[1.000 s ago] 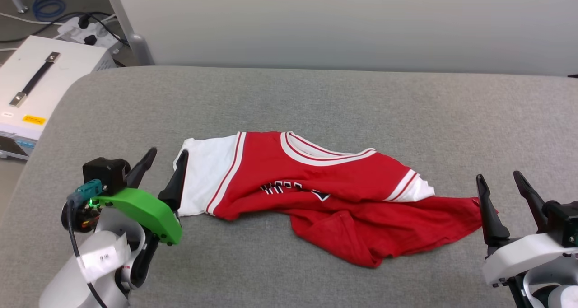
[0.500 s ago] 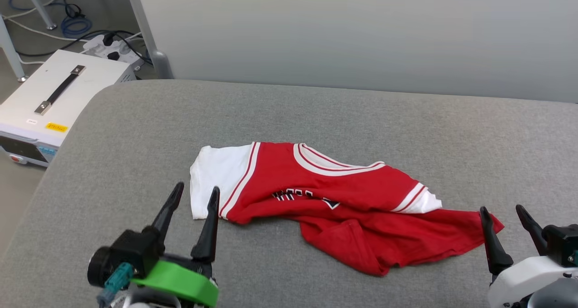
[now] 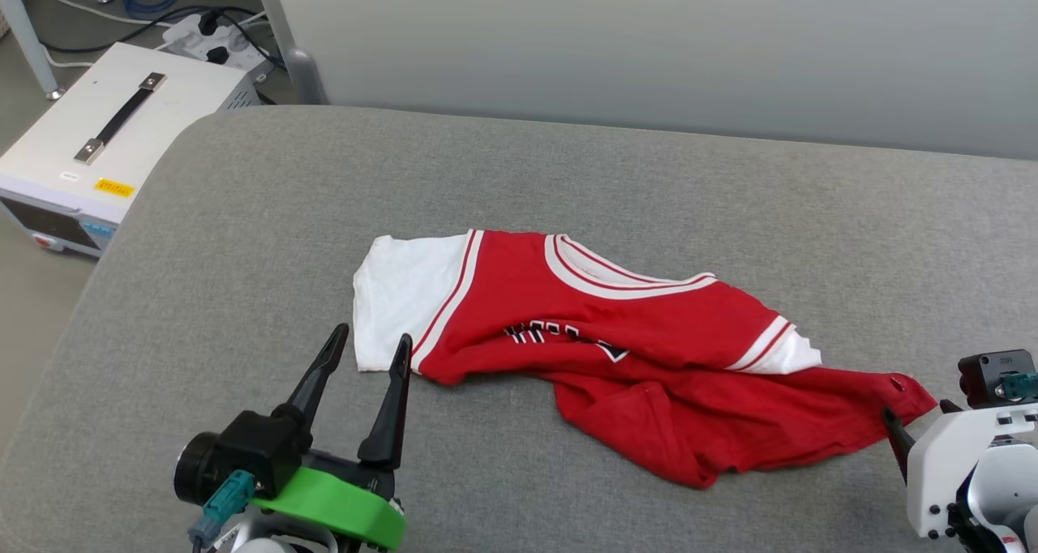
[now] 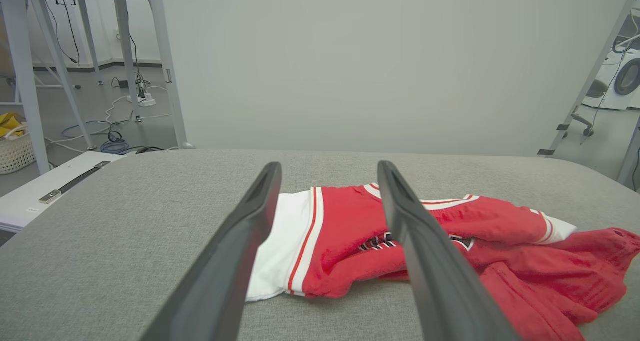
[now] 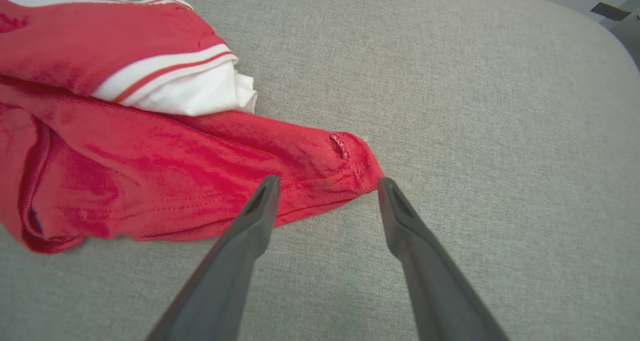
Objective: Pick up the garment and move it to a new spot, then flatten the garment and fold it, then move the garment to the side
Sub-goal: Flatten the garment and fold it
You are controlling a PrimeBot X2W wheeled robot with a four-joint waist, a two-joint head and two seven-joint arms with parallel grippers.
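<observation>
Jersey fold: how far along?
Done: nothing evident; the garment lies crumpled on the grey cushion. In hand: nothing gripped; left end effector open by the white sleeve, right end effector open at the red hem corner. Left: pick, move, flatten, fold, set aside.

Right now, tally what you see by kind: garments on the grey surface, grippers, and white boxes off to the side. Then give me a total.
Garment: 1
Grippers: 2 (left gripper, right gripper, both open)
White box: 1
Total: 4
</observation>
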